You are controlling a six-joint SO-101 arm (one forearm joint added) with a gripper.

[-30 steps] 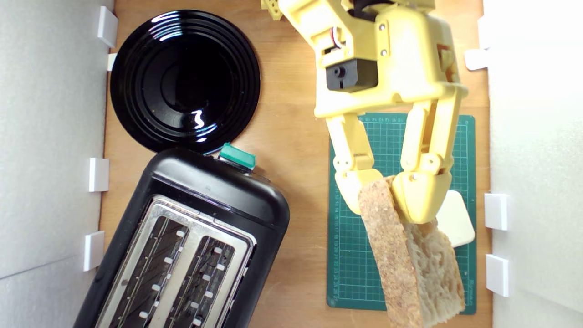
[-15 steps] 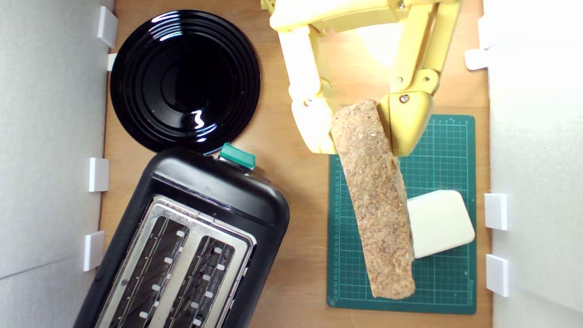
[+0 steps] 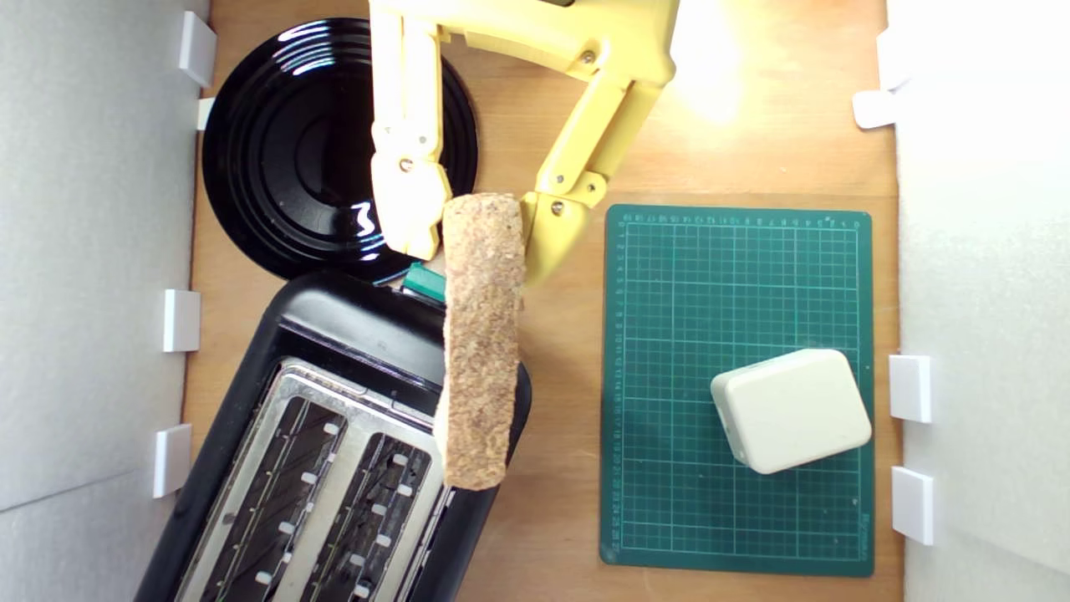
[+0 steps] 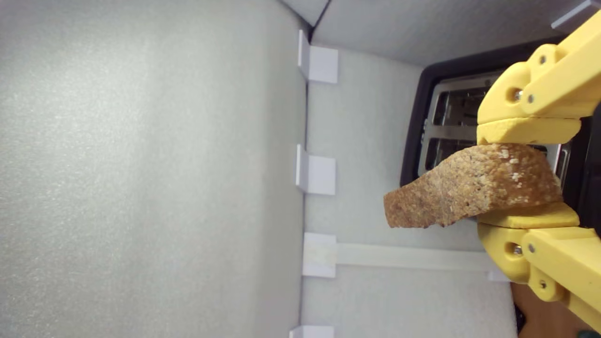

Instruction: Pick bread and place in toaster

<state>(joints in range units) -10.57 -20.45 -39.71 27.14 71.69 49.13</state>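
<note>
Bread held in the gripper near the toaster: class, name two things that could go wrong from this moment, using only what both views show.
1. The bread runs straight down the exterior view while the toaster slots slant, so it may catch on the silver top plate.
2. The gripper pinches only one end; the long free end could sag or twist out.

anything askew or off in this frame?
The toaster sits skewed on the wooden table, its slots running diagonally in the exterior view. The bread, pinched crust-up in the gripper, hangs over the toaster's edge at the exterior view's right, not parallel to either slot. No spills or damage.
</note>
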